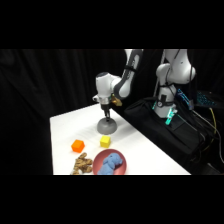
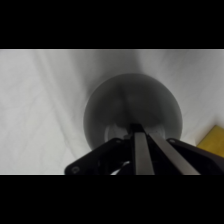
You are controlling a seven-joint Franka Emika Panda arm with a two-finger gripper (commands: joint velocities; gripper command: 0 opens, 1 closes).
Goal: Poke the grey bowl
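At mid-table, gripper (image 1: 106,116) hangs plumb over the grey bowl (image 1: 106,127), fingers pressed together, tips at or touching its dome; yellow cube (image 1: 105,141) just beside.

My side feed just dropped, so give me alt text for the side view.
The arm's pincer comes straight down onto the grey bowl, an upturned dome on the white table. Nearer the camera lie a yellow cube, an orange block and a pink bowl holding something blue.
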